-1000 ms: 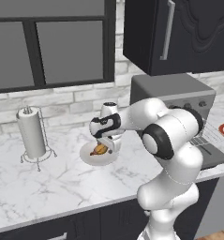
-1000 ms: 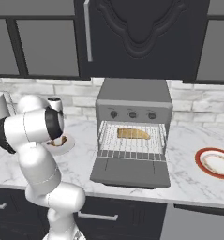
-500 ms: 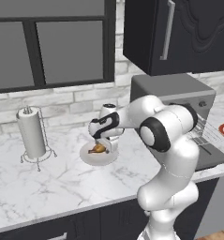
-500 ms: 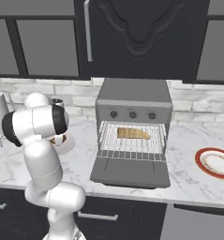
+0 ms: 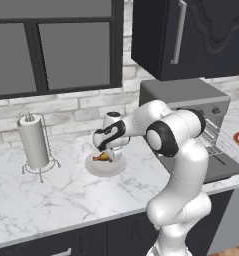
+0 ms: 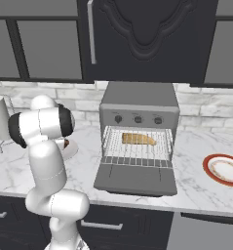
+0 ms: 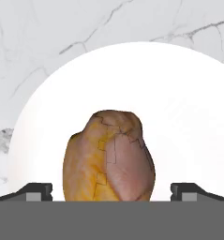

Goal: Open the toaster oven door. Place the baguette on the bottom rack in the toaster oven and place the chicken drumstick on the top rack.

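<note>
Claw [image 7: 111, 192] spread wide, hanging low over the white plate [image 5: 93, 169] with the chicken drumstick [image 7: 108, 157] sitting between the two fingertips [image 7: 36, 191]; clear gap on both sides of the meat, nothing gripped; in the left base view the claw [image 5: 107, 156] sits right above the drumstick [image 5: 102, 158]. Plate lies flat on the marble tabletop [image 5: 66, 200], well back from the front edge; open marble all round it. Paper towel holder [image 5: 35, 142] stands to the robot's left of the plate, apart from it, with free tabletop between. Toaster oven [image 6: 139, 105] is on the robot's right against the brick wall; toaster oven door [image 6: 136, 178] is folded down flat, its outer edge reaching near the tabletop's front edge; cavity mouth is unobstructed. Baguette [image 6: 138, 139] lies across a wire rack [image 6: 137, 146] inside, toward the back; cannot tell from here whether that is the lower or the upper shelf. Second plate, red-rimmed [image 6: 224, 169], sits on the tabletop right of the oven, clear of the door. Dark wall cabinet [image 6: 145, 41] hangs over the oven with a gap above its top; arm elbow [image 5: 172, 132] rises in front of the oven's left side.
</note>
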